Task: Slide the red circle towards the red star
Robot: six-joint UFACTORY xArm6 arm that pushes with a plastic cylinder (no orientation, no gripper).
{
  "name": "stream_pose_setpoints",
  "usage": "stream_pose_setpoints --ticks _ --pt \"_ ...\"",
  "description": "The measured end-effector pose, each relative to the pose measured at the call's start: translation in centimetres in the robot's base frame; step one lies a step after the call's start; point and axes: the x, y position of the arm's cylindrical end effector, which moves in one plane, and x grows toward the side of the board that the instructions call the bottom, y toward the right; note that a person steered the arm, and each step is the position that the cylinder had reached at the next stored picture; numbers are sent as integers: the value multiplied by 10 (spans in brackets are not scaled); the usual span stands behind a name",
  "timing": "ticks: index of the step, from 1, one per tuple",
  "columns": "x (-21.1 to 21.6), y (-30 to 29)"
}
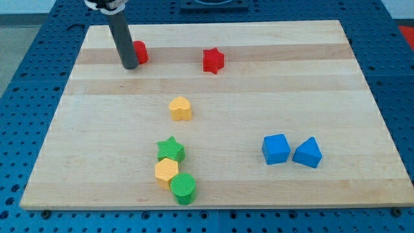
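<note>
1. Our hand, a bare rod with no jaws to spread or press, sets my tip (130,66) against the red circle (140,52), at its 7 o'clock.
2. We see the red star (213,60) at the circle's 3 o'clock, well apart on the bench (310,84).

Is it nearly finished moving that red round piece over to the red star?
Not yet. Done: my tip sits against the red circle on its left side in the view. In hand: lined up to push it toward the view's right. Left: a clear stretch of board still separates the circle from the red star.
</note>
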Motion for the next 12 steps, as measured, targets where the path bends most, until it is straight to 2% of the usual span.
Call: stream_pose_setpoints --ticks 3,4,6,8,9,10,12 --pt "-25 -46" --pt "-50 -8" --pt "-26 60" --pt "-64 36" --pt "-74 67" --pt "-31 56" --pt "0 62"
